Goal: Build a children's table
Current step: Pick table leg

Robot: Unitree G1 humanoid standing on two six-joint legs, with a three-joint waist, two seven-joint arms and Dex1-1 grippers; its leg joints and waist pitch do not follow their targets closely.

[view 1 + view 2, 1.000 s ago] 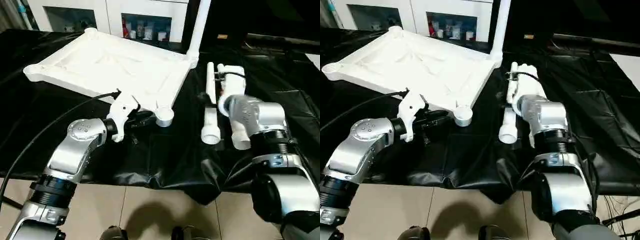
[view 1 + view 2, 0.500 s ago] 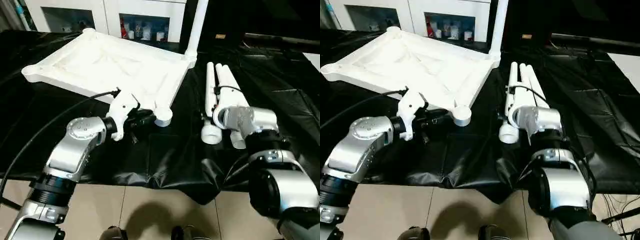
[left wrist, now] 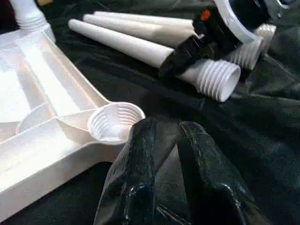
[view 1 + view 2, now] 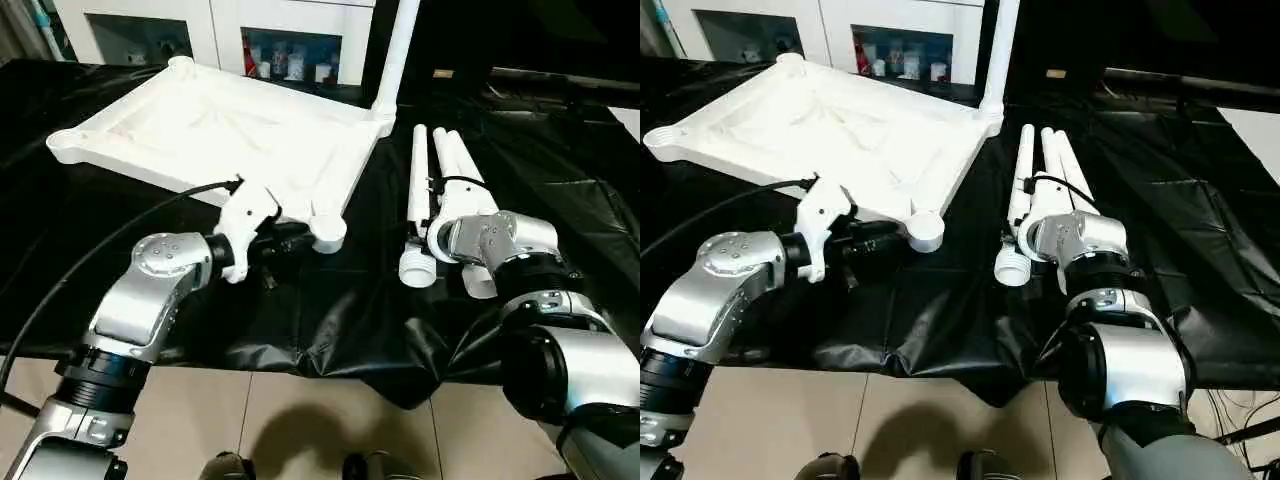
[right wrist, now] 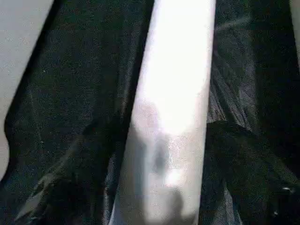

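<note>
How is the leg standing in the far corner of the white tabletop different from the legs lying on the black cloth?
The standing leg is upright, fixed in a corner socket of the tabletop; the lying legs rest loose, side by side on the black cloth. The lying legs show bare threaded ends; the standing leg's end is hidden in its socket. All are white tubes.

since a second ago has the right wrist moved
Yes: the right wrist has dropped toward the near table edge, uncovering more of the loose legs.
</note>
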